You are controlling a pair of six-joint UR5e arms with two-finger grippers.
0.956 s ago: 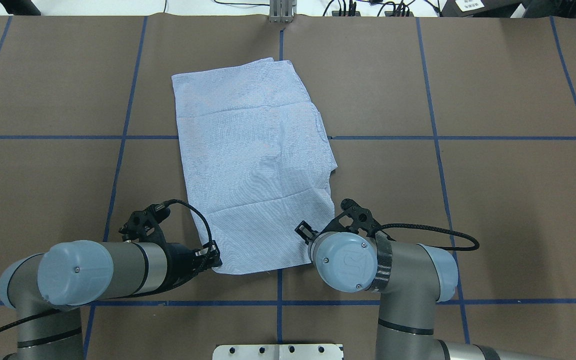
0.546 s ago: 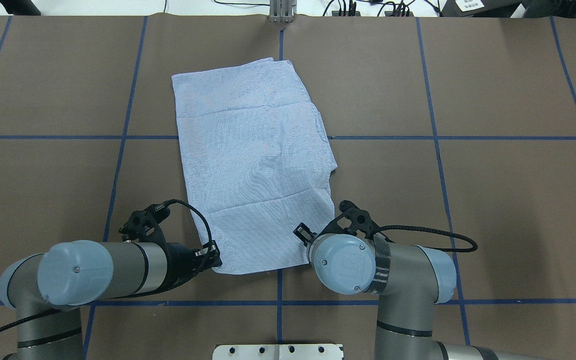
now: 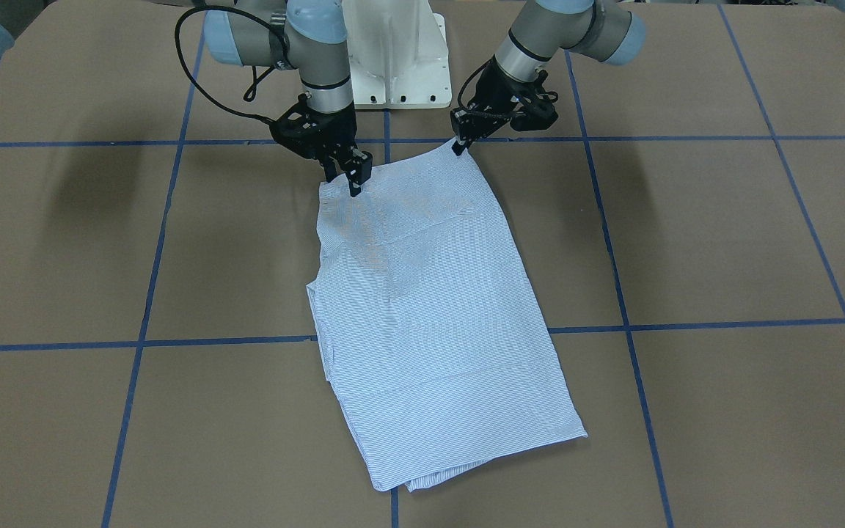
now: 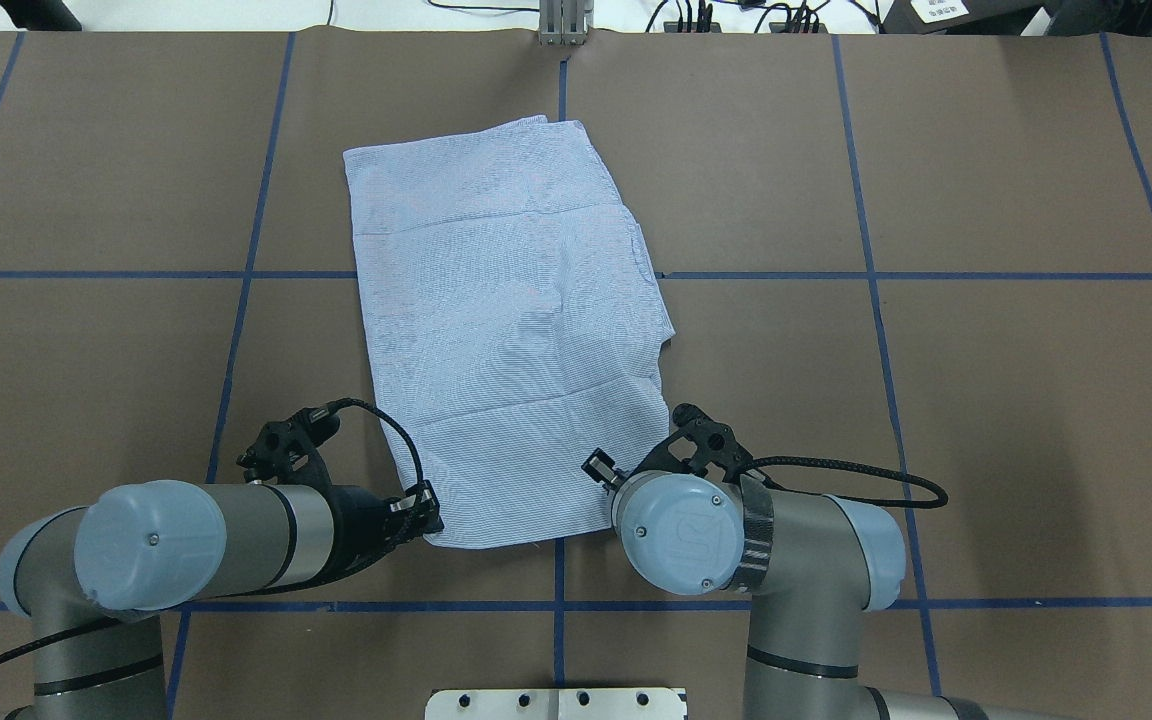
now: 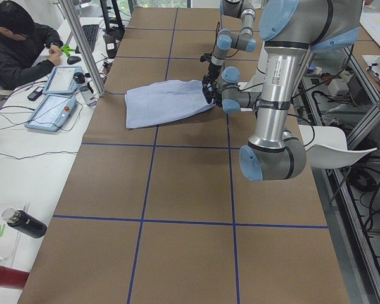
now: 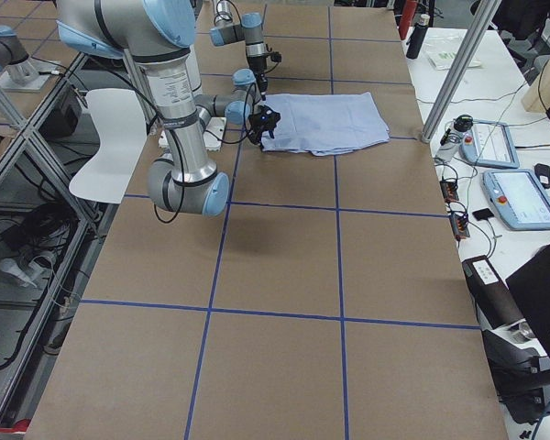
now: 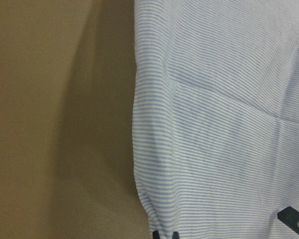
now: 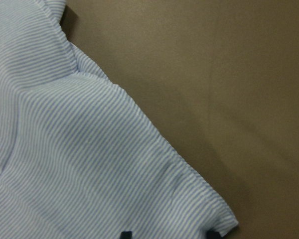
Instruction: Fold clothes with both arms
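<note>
Right arm shifted slightly inward since a second ago, shirt pale blue, finely striped, folded into a long rectangle mid-table, left gripper pinching a near corner and right gripper closing on the other.

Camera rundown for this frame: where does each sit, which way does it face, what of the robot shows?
Front-facing: across the table, looking down at the shirt; left hand, right hand.
Overhead: behind the robot, looking forward and down; both arms.
Exterior left: table end, left arm near.
Exterior right: opposite end, right arm near.
Left wrist: close on the shirt corner, fingertips showing.
Right wrist: likewise.
All share the shirt.
</note>
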